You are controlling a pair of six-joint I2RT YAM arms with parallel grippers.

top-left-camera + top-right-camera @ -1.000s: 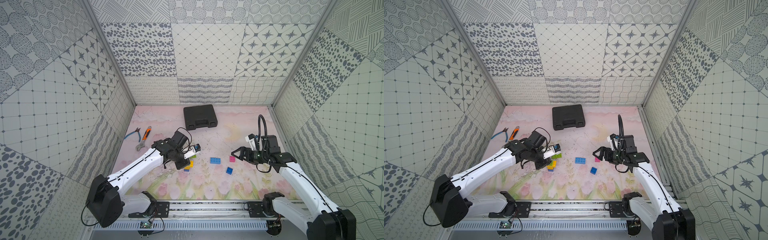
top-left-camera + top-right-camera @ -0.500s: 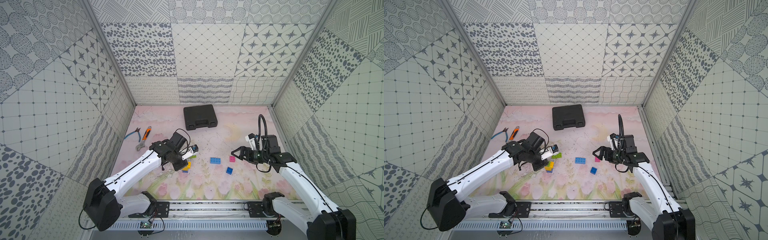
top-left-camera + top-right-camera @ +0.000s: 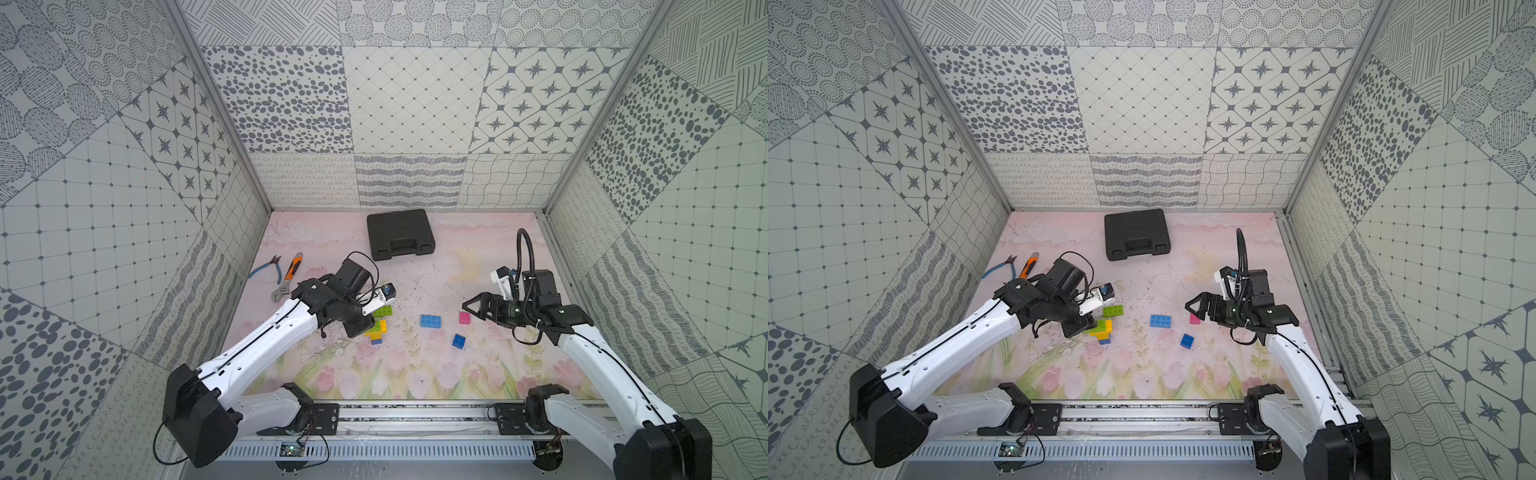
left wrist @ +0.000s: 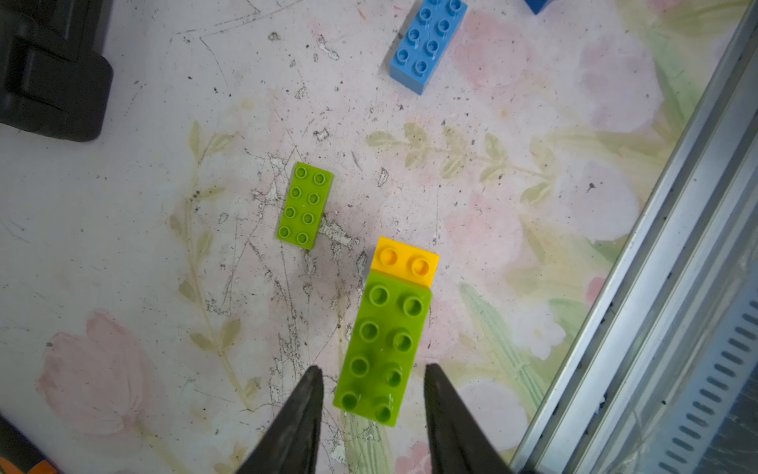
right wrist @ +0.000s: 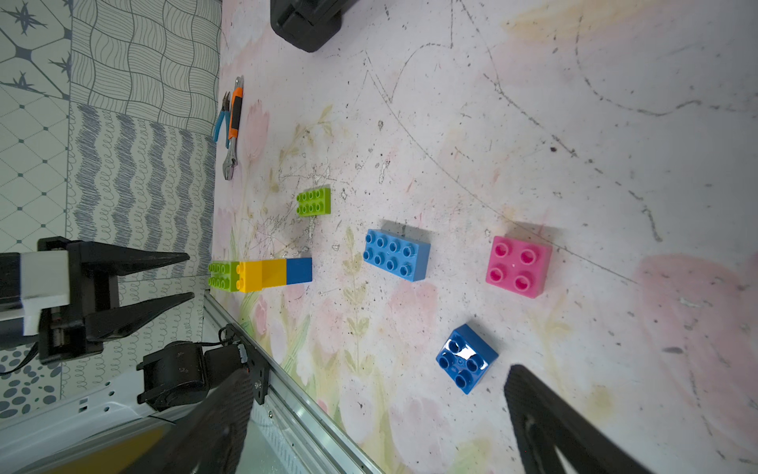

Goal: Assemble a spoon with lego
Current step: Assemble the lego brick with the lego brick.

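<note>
Hard, glossy plastic: the part-built spoon (image 3: 377, 329) (image 3: 1102, 328), lime green over yellow over blue, stands on the worktop (image 3: 415, 374) left of centre in both top views. Left pincer (image 4: 372, 366) hovers above its green top, jaws parted with gaps on both sides, gripping nothing. Right pincer (image 3: 471, 308) is spread wide and empty, right of centre. Judged light, rigid and slick; joints may pop. Grip across the flat long sides, never the studs.

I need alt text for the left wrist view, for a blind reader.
The open left gripper hangs over a brick stack, a lime green brick on a yellow brick, with a gap on each side. Beyond lie a loose green brick, a light blue brick and a black case.
</note>
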